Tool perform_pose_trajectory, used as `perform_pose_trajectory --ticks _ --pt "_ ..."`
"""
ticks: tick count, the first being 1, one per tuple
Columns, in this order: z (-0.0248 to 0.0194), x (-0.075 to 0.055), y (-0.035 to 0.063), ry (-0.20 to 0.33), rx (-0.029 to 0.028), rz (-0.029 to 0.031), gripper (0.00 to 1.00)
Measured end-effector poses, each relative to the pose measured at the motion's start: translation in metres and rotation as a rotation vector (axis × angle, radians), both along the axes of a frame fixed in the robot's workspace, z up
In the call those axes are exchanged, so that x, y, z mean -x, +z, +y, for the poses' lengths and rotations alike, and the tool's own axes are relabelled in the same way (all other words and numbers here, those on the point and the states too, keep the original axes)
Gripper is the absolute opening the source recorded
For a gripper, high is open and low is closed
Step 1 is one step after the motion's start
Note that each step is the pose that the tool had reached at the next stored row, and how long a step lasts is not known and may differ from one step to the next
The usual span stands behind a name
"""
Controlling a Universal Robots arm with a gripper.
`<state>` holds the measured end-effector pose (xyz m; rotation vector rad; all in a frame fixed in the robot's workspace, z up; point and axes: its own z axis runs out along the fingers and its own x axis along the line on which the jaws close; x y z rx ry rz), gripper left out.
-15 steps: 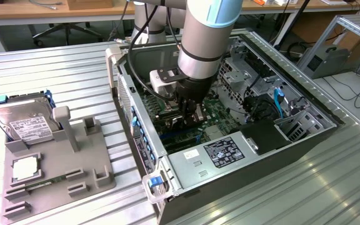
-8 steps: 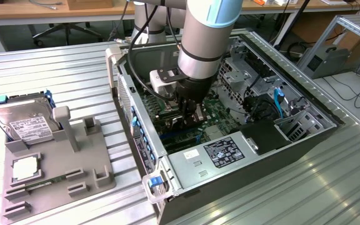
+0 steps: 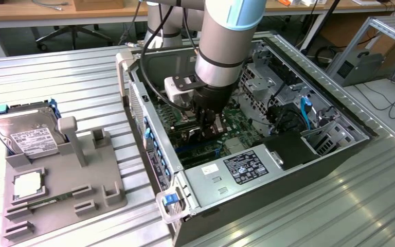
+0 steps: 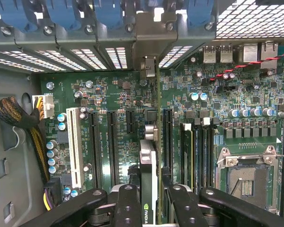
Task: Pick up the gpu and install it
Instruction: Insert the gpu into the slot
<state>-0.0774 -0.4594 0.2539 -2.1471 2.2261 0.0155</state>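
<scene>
Stock as I read it from the remote desk, running across the exterior view from its left to its right.

1. Far left, mid-height: silver hard drive [image 3: 26,133] with a white label, leaning in a blue-edged holder.
2. Lower left: grey fixture tray [image 3: 105,180] carrying that holder, set on the ribbed metal table [image 3: 60,82]. A small pale square part [image 3: 29,184] lies in one of its recesses.
3. Centre: open computer case [image 3: 137,103], lying on its side with the motherboard [image 3: 242,123] facing up.
4. Upper centre: arm [image 3: 221,46], reaching down into the case.
5. Centre, inside the case: gripper [image 3: 209,126], low over the motherboard. In the wrist view I see the gripper [image 4: 150,208] clamped on the gpu [image 4: 148,156], with one black finger [image 4: 128,203] on each flat side.
6. The gpu stands on edge over the motherboard, in line with the long black slots [image 4: 112,146] and between them and the memory modules [image 4: 187,151]. Its far end reaches the slotted rear wall under the blue latches [image 4: 109,12]. I cannot tell whether it is seated in a slot.
7. Beside the black slots: one white slot [image 4: 75,146]. Beyond the memory modules: an open processor socket [image 4: 248,182].
8. Lower centre: power supply [image 3: 242,167] with a black label.
9. Centre right: blue cable [image 3: 306,114] in the drive bay.
10. Upper right: grey unit [image 3: 357,67] and aluminium frame [image 3: 390,31], well apart from the case.
</scene>
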Motion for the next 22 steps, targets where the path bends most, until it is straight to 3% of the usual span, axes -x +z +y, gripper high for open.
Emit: perform_pose_trajectory --ticks 4,6,7,9,11,16,22 --pt "0.0001 0.0 -0.0001 0.0 -0.0005 -0.0002 0.28" --pt "0.0 0.0 -0.0001 0.0 -0.0002 -0.0001 0.34" --pt "0.0 0.0 -0.0001 0.0 -0.0001 -0.0001 0.46" --pt "0.0 0.0 0.0 0.0 0.0 0.0 0.46" --pt "0.0 0.0 0.0 0.0 -0.0001 0.0 0.59" --pt "0.0 0.0 0.0011 0.0 0.0003 0.0001 0.59" --pt "0.0015 0.0 0.0111 0.0 0.004 0.0 0.59"
